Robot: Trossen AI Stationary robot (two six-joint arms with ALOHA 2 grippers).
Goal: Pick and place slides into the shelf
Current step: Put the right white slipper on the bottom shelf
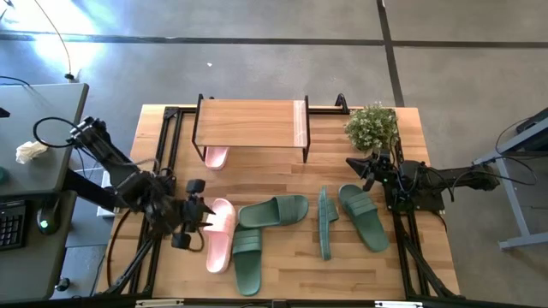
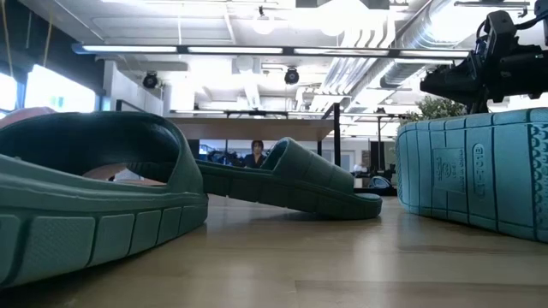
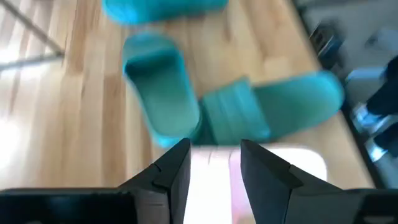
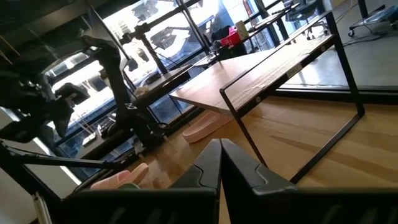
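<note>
Seen from above, a wooden table (image 1: 377, 265) holds six rubber slide sandals with ribbed straps: two light pink and four dark green. One pink slide (image 1: 217, 157) lies under the low shelf (image 1: 250, 125), a light wooden plank on a thin black metal frame, at upper centre of the frame. The second pink slide (image 1: 221, 233) lies left of centre. Beside it, one green slide (image 1: 247, 259) points toward the bottom edge and another (image 1: 274, 211) lies crosswise above it. Right of centre, a third green slide (image 1: 326, 222) stands on its edge, and the fourth (image 1: 363, 216) lies flat just beside it.

The left gripper (image 1: 202, 216) hovers at the second pink slide, fingers (image 3: 171, 176) spread open over it. The right gripper (image 1: 359, 166) waits at upper right near a small potted green plant (image 1: 372, 126), fingers closed together on nothing.
</note>
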